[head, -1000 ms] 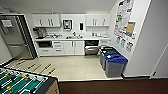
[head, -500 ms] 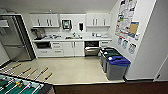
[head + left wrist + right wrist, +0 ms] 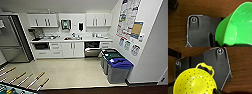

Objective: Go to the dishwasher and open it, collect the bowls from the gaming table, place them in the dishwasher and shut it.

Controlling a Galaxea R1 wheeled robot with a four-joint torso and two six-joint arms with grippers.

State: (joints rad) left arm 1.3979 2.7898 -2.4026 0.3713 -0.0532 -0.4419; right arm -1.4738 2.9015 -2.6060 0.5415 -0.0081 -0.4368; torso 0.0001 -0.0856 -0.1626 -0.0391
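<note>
Fridge steel is filling the left wall, and foosball rods are poking into the near corner. Along the counter, the dishwasher is sitting right of the white cabinets with its door hanging partway down, well apart from the robot across the open floor. So the opening step is looking done. I cannot tell what its dark inside is holding. Farther right, three bins are standing against the wall, lids shut and contents hidden.

Both arms are carrying loads. The left gripper is clamping the rim of a green bowl, which is tilting on its side and looking empty. The right gripper is pinching the edge of a yellow colander, also empty. By my reckoning, collecting is at least partly done; loading and closing are remaining.
</note>
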